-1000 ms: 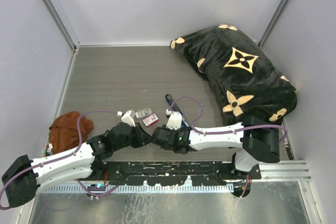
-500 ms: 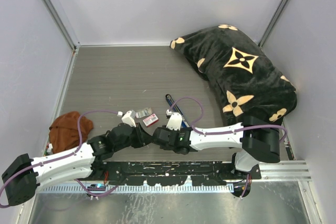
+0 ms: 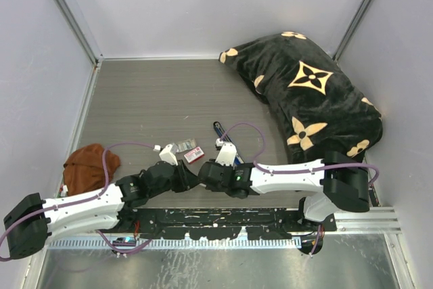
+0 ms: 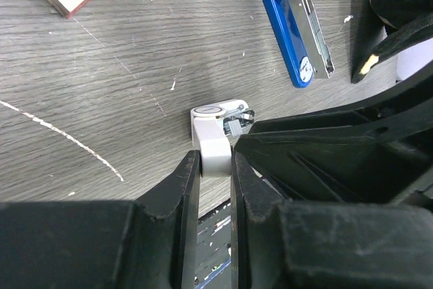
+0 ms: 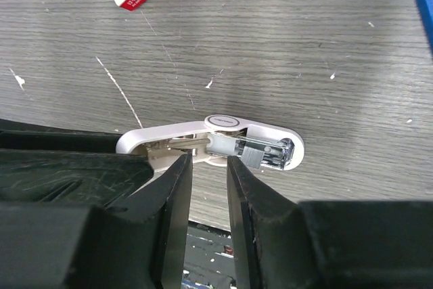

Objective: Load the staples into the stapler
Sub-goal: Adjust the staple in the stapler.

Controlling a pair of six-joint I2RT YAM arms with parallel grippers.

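Observation:
The blue stapler (image 4: 292, 21) lies open on the wood table with its silver channel up, also visible as the stapler (image 3: 224, 133) in the top view. My left gripper (image 4: 215, 160) is shut on one end of a small white oblong piece (image 5: 223, 124). That piece has a silver channel with a small grey ribbed block (image 5: 260, 156) in it, which looks like the staples. My right gripper (image 5: 208, 160) faces the left one, its jaws a narrow gap apart, tips at the white piece's lower edge, which shows between the fingers. From above both grippers meet near the table's front, hiding the piece.
A red-and-white cardboard box (image 3: 193, 156) lies just beyond the grippers, with a small grey packet (image 3: 183, 147) beside it. A brown cloth (image 3: 88, 164) sits at the left wall. A black patterned blanket (image 3: 311, 93) fills the back right corner.
Both arms have shifted a little to the right, the grippers staying together over the same spot. The left grip on the white piece is unchanged.

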